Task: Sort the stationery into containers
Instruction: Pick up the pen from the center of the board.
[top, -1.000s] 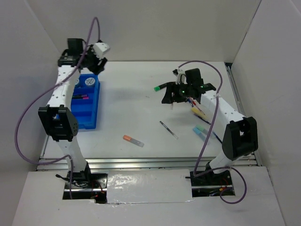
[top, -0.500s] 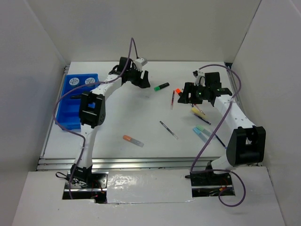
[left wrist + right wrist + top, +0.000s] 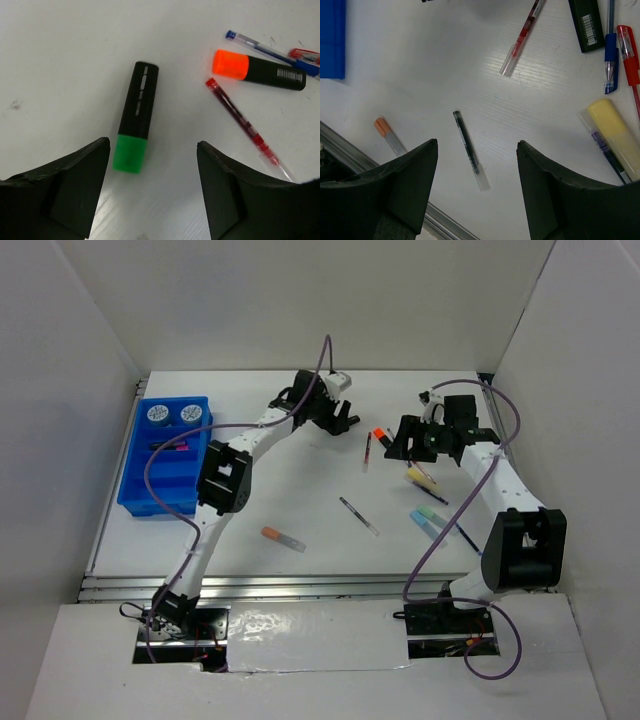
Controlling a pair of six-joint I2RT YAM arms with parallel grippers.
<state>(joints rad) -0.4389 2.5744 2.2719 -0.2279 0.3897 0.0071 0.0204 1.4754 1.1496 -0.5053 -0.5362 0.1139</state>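
Position changed: my left gripper (image 3: 151, 150) has swung from the tray (image 3: 140, 508) to above the green highlighter (image 3: 136, 117) on the table (image 3: 60, 60), jaws open, empty. Right gripper (image 3: 476, 145) hovers open over a black pen (image 3: 469, 148). Next pick appears lined up.

Robotics lab test cell, plain white panel walls (image 3: 600, 340) boxing a white tabletop (image 3: 280, 460), left arm (image 3: 215, 480) and right arm (image 3: 515, 540) bolted by an aluminium rail (image 3: 300, 585), loose purple cable (image 3: 327, 352).

bare table (image 3: 60, 65) one side of green highlighter (image 3: 135, 120), red pen (image 3: 245, 125) and orange highlighter (image 3: 257, 70) near the other
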